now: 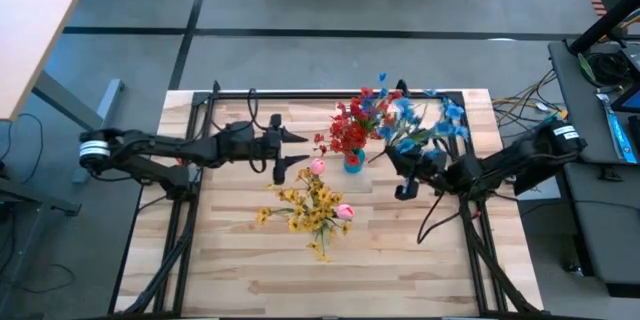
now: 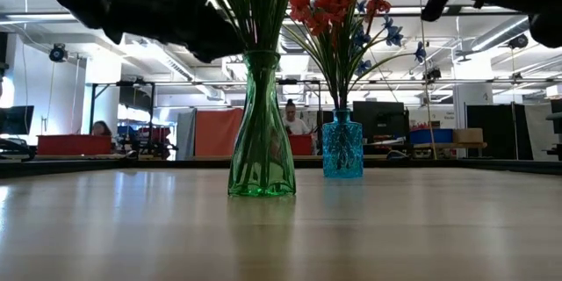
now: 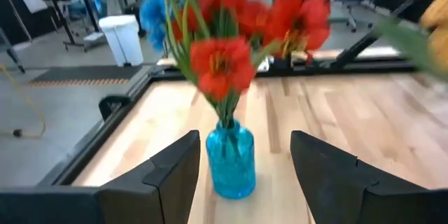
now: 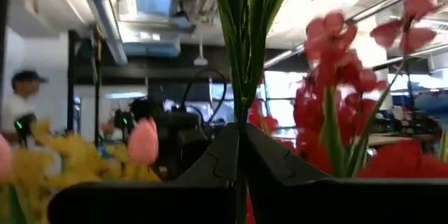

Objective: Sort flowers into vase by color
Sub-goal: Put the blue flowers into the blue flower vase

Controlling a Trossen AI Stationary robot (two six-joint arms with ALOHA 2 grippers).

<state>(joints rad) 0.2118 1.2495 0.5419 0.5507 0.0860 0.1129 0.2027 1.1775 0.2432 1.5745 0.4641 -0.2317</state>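
Flowers are partly sorted: red sprigs [image 1: 350,130] stand in a blue vase [image 1: 353,163] near the table's back edge, yellow sprigs and pink buds [image 1: 312,203] fill a green vase [image 2: 261,132] nearer the front. The right gripper [image 1: 408,156], just right of the blue vase, pinches a bunch of green stems [image 4: 246,42] topped with blue blooms [image 1: 430,120]. The left gripper [image 1: 291,150] is moving, half open, facing the blue vase. Judging from this, the blue bunch should be kept upright and carried clear of the red blooms, so nothing snags.
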